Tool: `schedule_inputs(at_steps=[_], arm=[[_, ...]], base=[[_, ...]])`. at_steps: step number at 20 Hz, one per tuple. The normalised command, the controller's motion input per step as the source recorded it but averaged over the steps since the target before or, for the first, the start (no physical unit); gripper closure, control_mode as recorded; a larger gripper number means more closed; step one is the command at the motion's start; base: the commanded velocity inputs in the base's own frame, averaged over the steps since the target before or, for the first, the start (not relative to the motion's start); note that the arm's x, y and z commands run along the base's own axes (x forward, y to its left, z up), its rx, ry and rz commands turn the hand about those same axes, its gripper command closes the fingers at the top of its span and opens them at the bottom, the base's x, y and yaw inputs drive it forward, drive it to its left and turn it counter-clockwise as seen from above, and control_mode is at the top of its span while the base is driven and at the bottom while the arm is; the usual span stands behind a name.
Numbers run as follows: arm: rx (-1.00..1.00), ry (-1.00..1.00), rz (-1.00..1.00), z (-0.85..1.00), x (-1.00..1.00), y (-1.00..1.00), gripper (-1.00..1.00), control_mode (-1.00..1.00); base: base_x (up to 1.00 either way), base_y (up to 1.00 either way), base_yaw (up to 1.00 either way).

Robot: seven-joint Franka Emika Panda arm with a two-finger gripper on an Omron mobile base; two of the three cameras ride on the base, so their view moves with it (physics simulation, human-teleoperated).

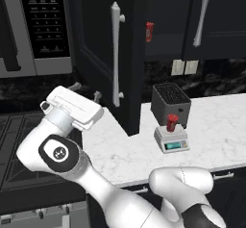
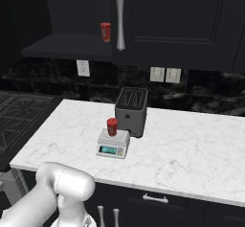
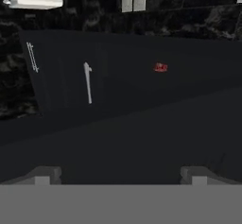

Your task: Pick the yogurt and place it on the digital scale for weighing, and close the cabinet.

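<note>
Yogurt [image 1: 172,123] on digital scale [image 1: 171,140], toaster [image 1: 170,102] just behind; fingers [image 3: 42,175] released.

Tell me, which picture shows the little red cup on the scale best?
The right base view: the red cup stands unhidden on the scale, its screen facing us. The left base view shows the cup too, from the other side. The hand view faces the cabinet instead.

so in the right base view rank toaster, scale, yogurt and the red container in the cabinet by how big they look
1. toaster
2. scale
3. yogurt and red container: they look alike, and the container sits farther off, so no ranking.
</note>
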Motion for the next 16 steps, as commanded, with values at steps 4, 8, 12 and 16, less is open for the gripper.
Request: schedule_inputs(at_steps=[4,8,12,16], arm=[[0.05,0.00,0.00,0.23,0.54,-0.31,-1.00,-1.00],[0.19,0.00,0.00,0.22,0.81,-0.92,-1.00,-1.00],[0.26,0.00,0.00,0.28,0.71,-1.00,-1.00,-1.00],[0.27,0.00,0.07,0.15,0.69,-1.00,-1.00,-1.00]], base=[[0.00,0.00,0.00],[0.00,0.00,0.00],[0.00,0.00,0.00],[0.00,0.00,0.00]])
